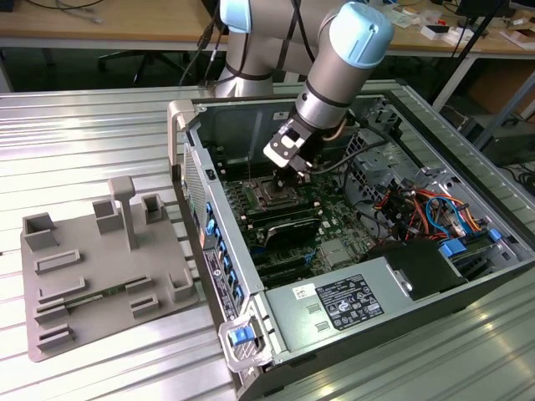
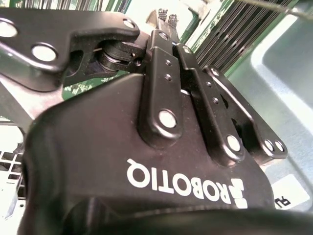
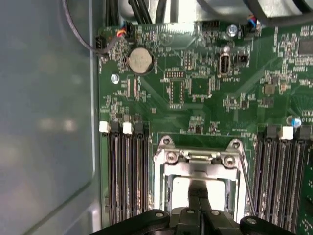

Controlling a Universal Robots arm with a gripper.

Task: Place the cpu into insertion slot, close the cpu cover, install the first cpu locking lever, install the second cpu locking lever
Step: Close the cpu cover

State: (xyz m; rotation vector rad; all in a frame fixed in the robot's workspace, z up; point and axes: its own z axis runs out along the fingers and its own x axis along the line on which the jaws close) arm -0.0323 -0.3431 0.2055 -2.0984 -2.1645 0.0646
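We see the cpu (image 3: 178, 193) seated in the insertion slot (image 1: 272, 195) with the cpu cover (image 3: 195, 169) lying flat over it, so those two steps look done. The wire lever (image 3: 247, 186) beside the frame seems unlatched, though the angle leaves us unsure. Our hand (image 3: 198, 188), fingers pressed together on nothing, hangs over the cover's middle, with memory slots (image 3: 127, 181) close on either side.

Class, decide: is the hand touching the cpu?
Cannot tell. In the first wrist view the hand overlaps the cpu, but no gap or contact shows.
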